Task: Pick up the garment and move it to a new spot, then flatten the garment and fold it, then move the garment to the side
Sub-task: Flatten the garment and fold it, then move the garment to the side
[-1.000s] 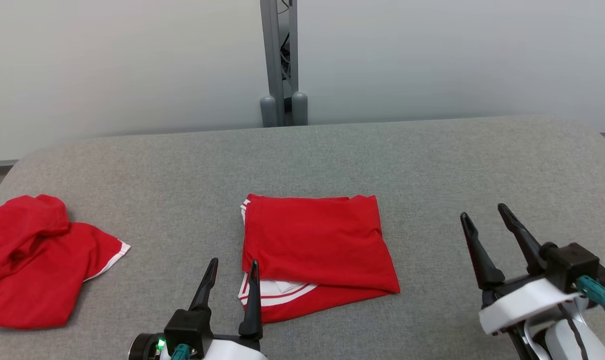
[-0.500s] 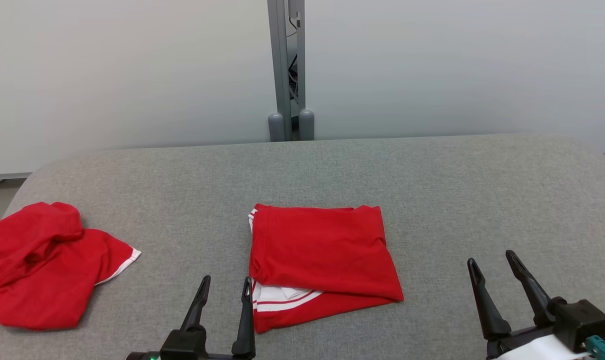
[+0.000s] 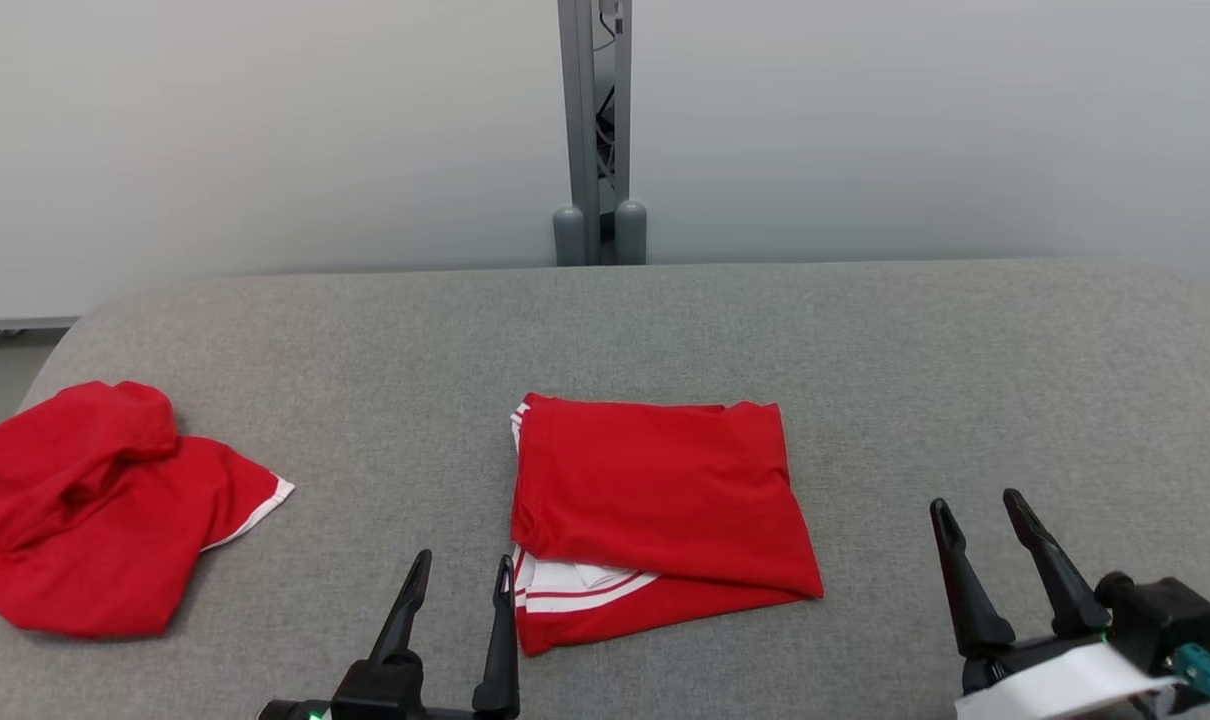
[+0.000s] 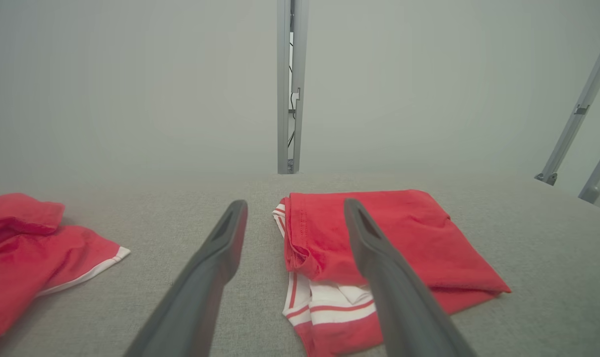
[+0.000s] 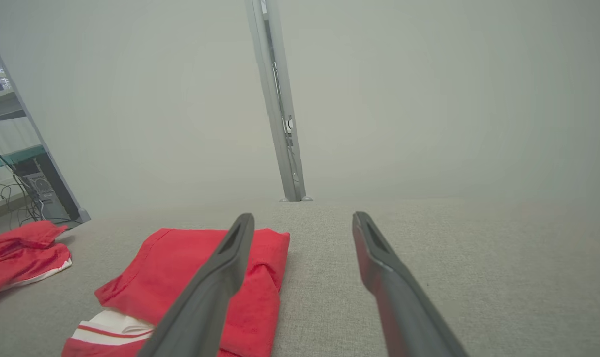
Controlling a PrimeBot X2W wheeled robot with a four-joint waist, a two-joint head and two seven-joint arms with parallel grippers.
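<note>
1. Folded red garment (image 3: 665, 500) lies flat near the middle of the grey fabric-covered desk (image 3: 865, 340). It forms a rough rectangle, with white-and-red striped trim poking out at its near-left corner.
2. Left pincer (image 3: 465, 560) is open with nothing between the fingers, which point away from the robot. It sits just beside the garment's near-left corner. Its inner fingertip is close to the striped trim, but I cannot tell whether they touch.
3. In the left wrist view the garment's left edge shows in the gap between the two spread fingers, and the cloth isn't pinched.
4. Right pincer (image 3: 975, 500) is open and empty, over bare desk well to the right of the garment. In the right wrist view the garment is off to the left, behind the left finger.
5. A second red garment (image 3: 85, 510) lies crumpled at the desk's left edge with a white hem showing, well apart from the folded one.
6. A grey post (image 3: 593, 130) stands behind the desk's far edge, against a pale wall (image 3: 265, 130).
</note>
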